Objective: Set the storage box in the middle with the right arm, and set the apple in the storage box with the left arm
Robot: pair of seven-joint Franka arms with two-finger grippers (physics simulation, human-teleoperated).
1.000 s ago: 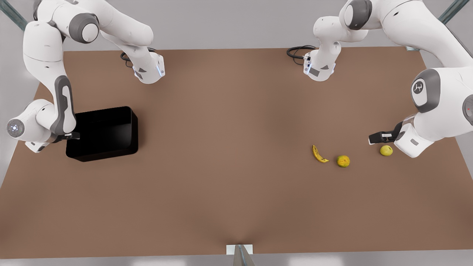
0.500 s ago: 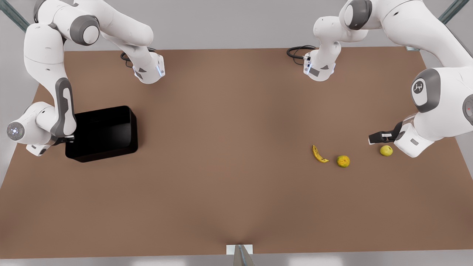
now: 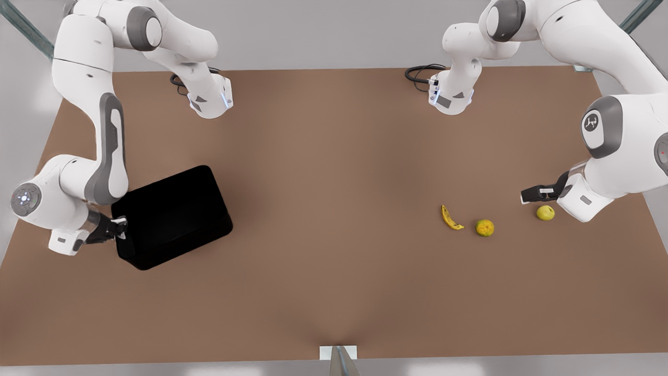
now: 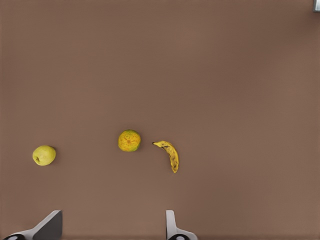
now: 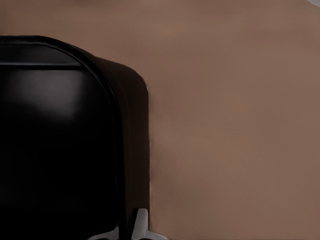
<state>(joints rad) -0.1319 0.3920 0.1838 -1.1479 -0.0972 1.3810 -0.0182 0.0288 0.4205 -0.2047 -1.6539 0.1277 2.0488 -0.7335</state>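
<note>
We see the storage box (image 3: 175, 216) held above the tabletop (image 3: 334, 292) at the front view's left, skewed w/ its corners off the tabletop's edges; its inside reads plain black, contents can't be told. The right pincer (image 3: 119, 228) is clamped on the box's wall at the front view's left end; in the right wrist view one fingertip (image 5: 141, 225) sits outside the box (image 5: 60, 140) wall, the other inside. The right arm (image 3: 104, 151) drops from its base at the far edge, elbow bent, wrist low beside the box.

Well apart, at the front view's right, the apple (image 3: 545, 212) lies on the tabletop, w/ the mottled fruit (image 3: 484, 227) and banana (image 3: 451, 218) in a row nearby. The left pincer (image 3: 529, 195) hangs near the apple, not touching. In the left wrist view its fingers (image 4: 47, 226) stand wide apart, w/ the apple (image 4: 44, 155), mottled fruit (image 4: 129, 140) and banana (image 4: 170, 155) beyond them. The left arm (image 3: 605, 130) waits.
</note>
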